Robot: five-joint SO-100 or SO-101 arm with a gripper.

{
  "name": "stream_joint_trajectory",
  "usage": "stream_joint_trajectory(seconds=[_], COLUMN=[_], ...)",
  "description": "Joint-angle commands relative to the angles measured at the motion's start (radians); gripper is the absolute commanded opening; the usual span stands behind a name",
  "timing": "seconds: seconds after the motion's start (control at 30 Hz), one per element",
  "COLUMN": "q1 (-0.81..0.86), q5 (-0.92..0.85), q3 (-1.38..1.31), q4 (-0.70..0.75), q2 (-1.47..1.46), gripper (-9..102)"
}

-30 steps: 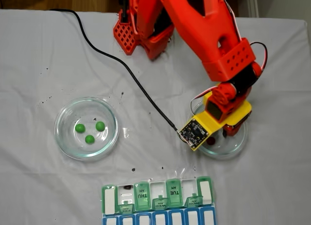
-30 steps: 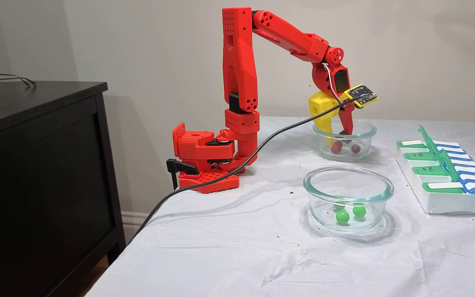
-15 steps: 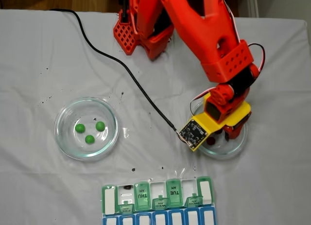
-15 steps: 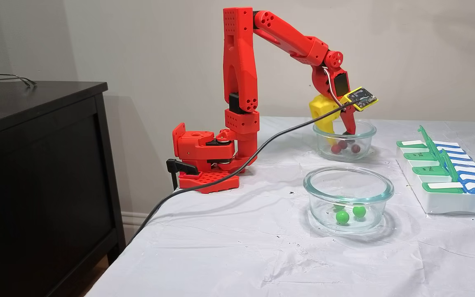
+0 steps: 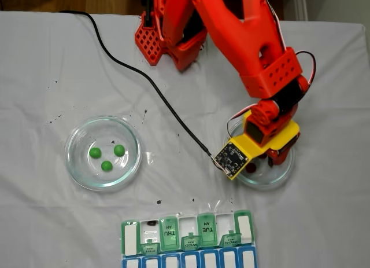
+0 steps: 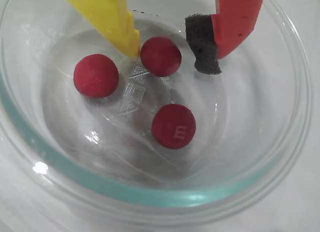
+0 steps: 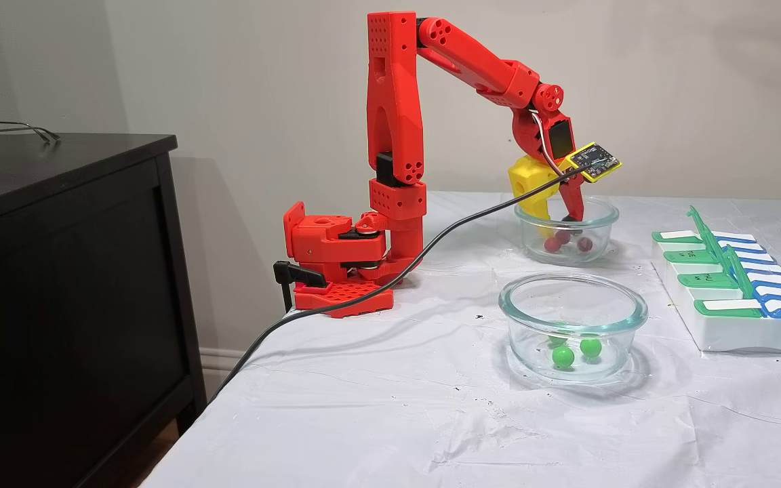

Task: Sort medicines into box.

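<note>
Three red medicines [image 6: 96, 75] [image 6: 173, 126] lie in a clear glass bowl [image 6: 280, 157]. My gripper [image 6: 169, 54] is open inside this bowl. One red ball [image 6: 160, 56] sits between the yellow fingertip [image 6: 131, 41], which it touches, and the black foam pad [image 6: 202, 46] on the red finger, with a small gap to the pad. In a fixed view the gripper [image 7: 560, 227] dips into the far bowl [image 7: 601, 210]. Three green medicines [image 5: 107, 165] lie in the other bowl [image 5: 75, 164]. The box [image 5: 191, 239] has green lids, some flipped open, and stands at the table's near edge.
A black cable [image 5: 144, 77] runs from the wrist camera board [image 5: 231, 158] across the white cloth past the arm's base [image 7: 336, 257]. A black cabinet [image 7: 58, 271] stands beside the table. The box [image 7: 736, 318] sits to the right of both bowls in that fixed view.
The gripper has sunk a little deeper into the bowl of red medicines, and a third red ball now shows in the side view. The green medicines and the box have not moved.
</note>
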Motion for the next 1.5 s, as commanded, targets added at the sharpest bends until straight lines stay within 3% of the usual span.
stream_joint_trajectory(seconds=[0.0, 0.53, 0.97, 1.13, 1.47], q1=[0.003, 0.018, 0.008, 0.012, 0.054], q5=[-0.009, -0.014, 0.002, 0.017, 0.067], q3=[-0.012, -0.005, -0.005, -0.008, -0.055], q4=[0.002, -0.023, -0.002, 0.002, 0.156], q2=[-0.002, -0.021, -0.029, -0.037, 0.255], gripper=[20, 17, 0, 0, 0])
